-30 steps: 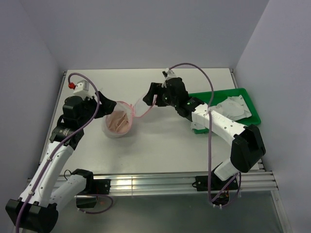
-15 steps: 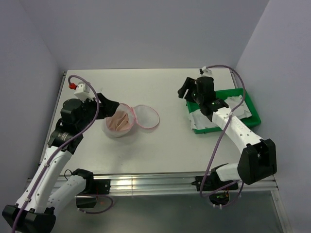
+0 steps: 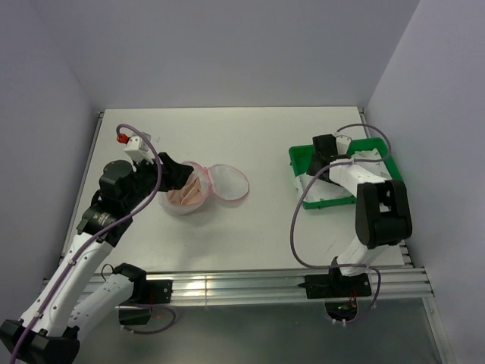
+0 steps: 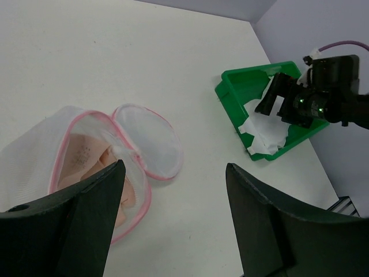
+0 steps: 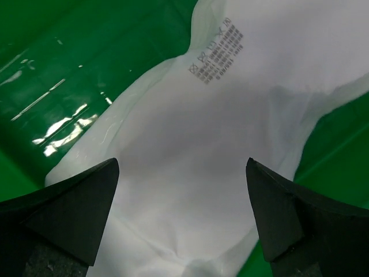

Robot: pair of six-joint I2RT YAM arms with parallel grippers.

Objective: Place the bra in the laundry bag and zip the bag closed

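The laundry bag [image 3: 184, 199] is a white mesh pouch with a pink zip rim, left of the table's centre. Its round lid flap [image 3: 228, 182] lies open flat on its right side. The pale pink-beige bra [image 3: 186, 192] sits inside the bag. The bag [image 4: 34, 167], lid [image 4: 147, 142] and bra [image 4: 86, 167] also show in the left wrist view. My left gripper [image 3: 180, 175] is open and empty, high above the table. My right gripper [image 3: 320, 157] is open and empty, low over white fabric [image 5: 219, 138] in the green tray [image 3: 299, 157].
The green plastic tray [image 4: 230, 92] stands at the right side of the table and holds crumpled white fabric items [image 3: 364, 167]. Its wall [image 5: 86, 52] is close to my right gripper. Grey walls close in the table on three sides.
My right gripper has let go of the bag's lid and swung right, down into the green tray. The lid now lies flat beside the bag. My left gripper has shifted slightly.
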